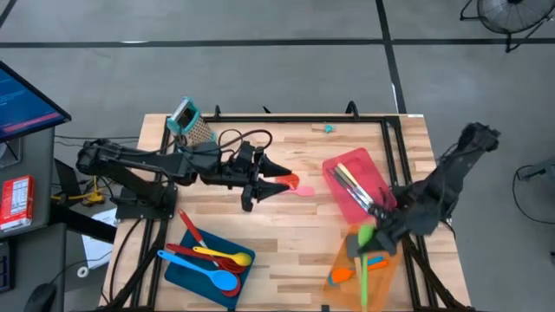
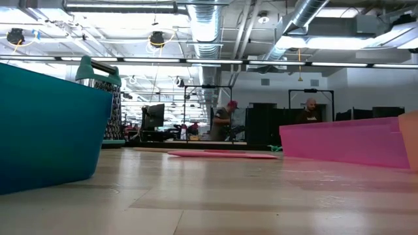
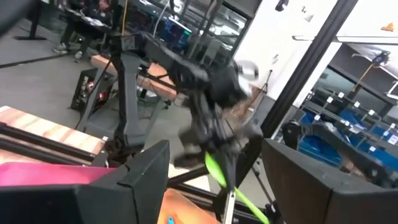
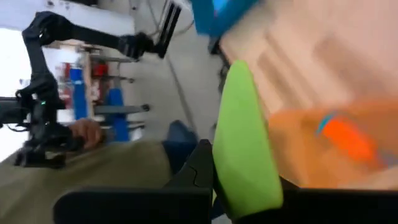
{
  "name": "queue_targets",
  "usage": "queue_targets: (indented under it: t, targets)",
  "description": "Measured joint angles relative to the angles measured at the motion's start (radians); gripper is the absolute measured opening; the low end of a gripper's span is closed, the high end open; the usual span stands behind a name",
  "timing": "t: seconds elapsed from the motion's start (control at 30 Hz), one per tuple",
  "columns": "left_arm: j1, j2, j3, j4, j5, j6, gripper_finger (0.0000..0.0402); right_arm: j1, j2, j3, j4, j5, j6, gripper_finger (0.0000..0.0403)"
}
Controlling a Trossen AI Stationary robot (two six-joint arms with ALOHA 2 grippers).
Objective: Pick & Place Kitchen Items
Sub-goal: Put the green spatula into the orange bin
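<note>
My right pincer point(image 4: 245, 186) is clamped on a green spatula point(image 4: 245, 143), whose broad blade fills my right wrist view; beyond it lies the orange tray point(image 4: 311, 149) with an orange utensil point(image 4: 348, 140) in it. Only the high view shows the whole surface point(image 1: 286, 221): there my right pincer point(image 1: 368, 236) holds the green spatula point(image 1: 363, 269) over the orange tray point(image 1: 381, 277) at the near right corner, just beside the red tray point(image 1: 351, 165) with its metal utensils point(image 1: 354, 186). My left pincer point(image 1: 279, 183) hovers mid-surface with its fingers apart, a pink spoon point(image 1: 303, 188) lying just at its tips. The blue tray point(image 1: 186, 269) at near left carries red, yellow and blue spoons point(image 1: 208, 258). The box grater point(image 1: 191, 121) stands at the far left edge. The low view shows the pink spoon point(image 2: 222, 155) lying flat, with 2 people in the room behind.
</note>
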Motion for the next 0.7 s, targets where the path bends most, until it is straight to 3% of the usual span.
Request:
queue_targets:
  t: [0.1, 0.23, 0.7]
  targets:
    - [0.009, -0.001, 0.000, -0.001, 0.000, 0.000, 0.0231, 0.065, 0.023, -0.102, 0.132, 0.015, 0.161, 0.0009]
    - [0.017, 0.000, 0.000, -0.002, 0.000, 0.000, 0.0226, 0.107, 0.036, -0.187, 0.162, 0.034, 0.323, 0.0009]
    - [0.018, 0.000, 0.000, -0.038, 0.001, 0.000, 0.0225, 0.098, 0.011, -0.373, 0.157, -0.031, 0.586, 0.0009]
